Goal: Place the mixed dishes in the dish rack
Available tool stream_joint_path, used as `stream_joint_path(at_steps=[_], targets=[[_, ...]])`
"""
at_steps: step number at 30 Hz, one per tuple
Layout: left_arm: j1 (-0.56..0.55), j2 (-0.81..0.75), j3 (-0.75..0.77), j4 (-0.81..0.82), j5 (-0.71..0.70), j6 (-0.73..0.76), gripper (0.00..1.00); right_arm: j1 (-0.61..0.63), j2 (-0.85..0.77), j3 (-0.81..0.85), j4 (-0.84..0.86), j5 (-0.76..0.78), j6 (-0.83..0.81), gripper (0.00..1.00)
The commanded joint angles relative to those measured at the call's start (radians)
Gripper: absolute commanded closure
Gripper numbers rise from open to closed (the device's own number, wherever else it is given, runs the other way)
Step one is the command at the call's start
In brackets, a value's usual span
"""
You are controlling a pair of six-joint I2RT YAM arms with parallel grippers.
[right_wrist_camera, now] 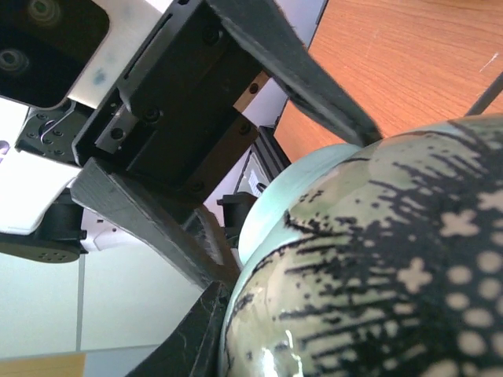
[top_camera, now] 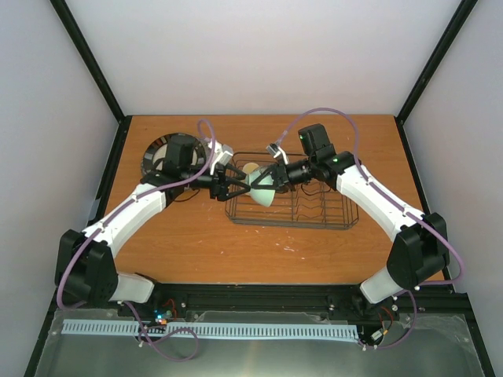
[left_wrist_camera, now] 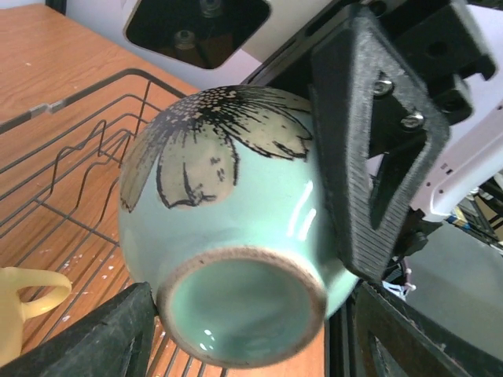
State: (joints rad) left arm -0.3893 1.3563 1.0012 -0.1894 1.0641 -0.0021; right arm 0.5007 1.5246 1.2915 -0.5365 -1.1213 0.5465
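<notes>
Black wire rack, 1, mint-green bowl, 1, yellow mug, 1

Left end of dish rack blocked: mint bowl hangs there, left gripper crowding from the left, right gripper from the right. Yellow mug just behind bowl. Rack's right half partly under right arm, prongs only. Plate stack far left under left arm.
</notes>
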Motion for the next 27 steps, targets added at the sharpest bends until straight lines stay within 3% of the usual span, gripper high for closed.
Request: stream_joint_path(at_steps=[1, 9, 11, 14, 21, 27], targets=[[-0.048, 0.027, 0.058, -0.050, -0.070, 0.014, 0.30, 0.018, -0.013, 0.029, 0.074, -0.058, -0.004, 0.97], [-0.056, 0.041, 0.074, -0.071, -0.150, 0.024, 0.33, 0.025, -0.008, 0.031, 0.089, -0.067, 0.009, 0.97], [-0.056, 0.041, 0.069, -0.052, -0.151, 0.016, 0.42, 0.029, -0.003, 0.031, 0.091, -0.069, 0.010, 0.97], [-0.057, 0.045, 0.067, -0.026, -0.150, 0.003, 0.66, 0.036, 0.002, 0.031, 0.093, -0.071, 0.010, 0.97], [-0.057, 0.063, 0.074, 0.003, -0.117, 0.007, 0.98, 0.042, 0.011, 0.032, 0.102, -0.073, 0.012, 0.97], [-0.057, 0.046, 0.077, -0.016, -0.154, 0.024, 0.99, 0.042, 0.020, 0.030, 0.086, -0.059, -0.007, 0.97]])
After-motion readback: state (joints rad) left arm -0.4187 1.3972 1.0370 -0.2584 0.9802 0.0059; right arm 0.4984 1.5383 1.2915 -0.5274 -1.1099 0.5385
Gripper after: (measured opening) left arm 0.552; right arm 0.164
